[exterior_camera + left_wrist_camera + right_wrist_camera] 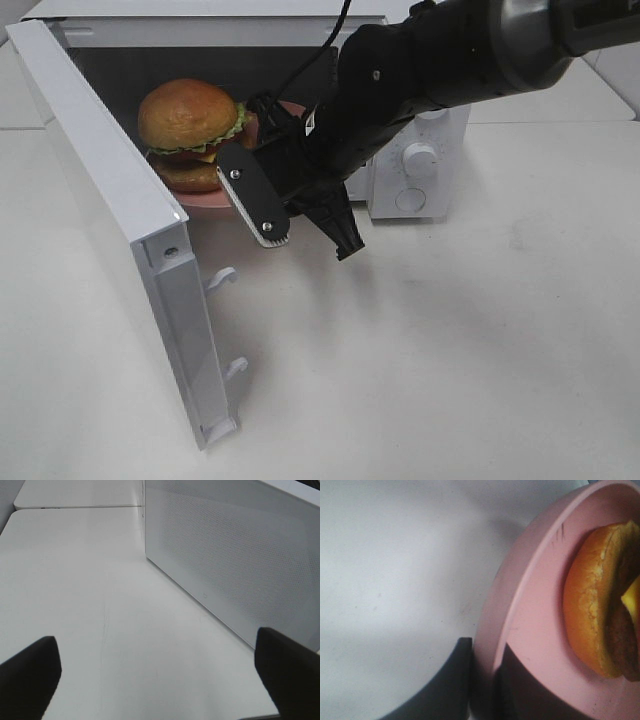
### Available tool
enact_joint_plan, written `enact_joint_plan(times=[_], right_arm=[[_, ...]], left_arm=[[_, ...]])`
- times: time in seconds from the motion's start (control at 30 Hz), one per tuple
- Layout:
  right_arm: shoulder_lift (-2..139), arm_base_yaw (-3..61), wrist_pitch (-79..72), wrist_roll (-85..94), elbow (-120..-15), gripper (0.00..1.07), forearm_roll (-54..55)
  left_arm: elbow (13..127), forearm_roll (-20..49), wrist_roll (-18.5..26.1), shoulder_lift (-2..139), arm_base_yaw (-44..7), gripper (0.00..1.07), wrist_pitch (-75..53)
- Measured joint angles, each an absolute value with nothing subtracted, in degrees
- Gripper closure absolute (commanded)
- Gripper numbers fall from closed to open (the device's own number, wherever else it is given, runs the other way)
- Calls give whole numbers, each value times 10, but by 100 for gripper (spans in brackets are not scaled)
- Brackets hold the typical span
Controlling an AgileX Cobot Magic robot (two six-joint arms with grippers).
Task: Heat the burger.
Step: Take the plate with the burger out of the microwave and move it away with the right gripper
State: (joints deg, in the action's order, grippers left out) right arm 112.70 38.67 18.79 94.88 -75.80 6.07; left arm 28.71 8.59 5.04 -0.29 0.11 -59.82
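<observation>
The burger (190,125), with golden buns and a lettuce frill, sits on a round pink plate (205,203) inside the open microwave (415,170). My right arm reaches in from the upper right. My right gripper (264,118) is at the plate's right rim. In the right wrist view the right gripper (485,646) is shut on the plate (535,595), one finger under the rim and one on top, with the burger (592,605) just beyond. My left gripper (156,645) stands wide open over bare table and holds nothing. It is out of the high view.
The microwave's white door (100,170) swings out towards the front left, its latch hooks (222,277) sticking out. A white perforated panel (235,560) stands close ahead of my left gripper. The white table (480,340) stretches to the front and right.
</observation>
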Motion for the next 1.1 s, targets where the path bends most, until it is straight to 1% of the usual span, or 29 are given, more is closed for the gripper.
enact_joint_plan(times=[0.5,1.1], right_arm=[[1020,387,140,952,-620,107,61],[893,387,133,946,-474,107,61]], left_arm=[[287,86,50,-3,1,5,-598],[287,86,50,-3,1,5,-598]])
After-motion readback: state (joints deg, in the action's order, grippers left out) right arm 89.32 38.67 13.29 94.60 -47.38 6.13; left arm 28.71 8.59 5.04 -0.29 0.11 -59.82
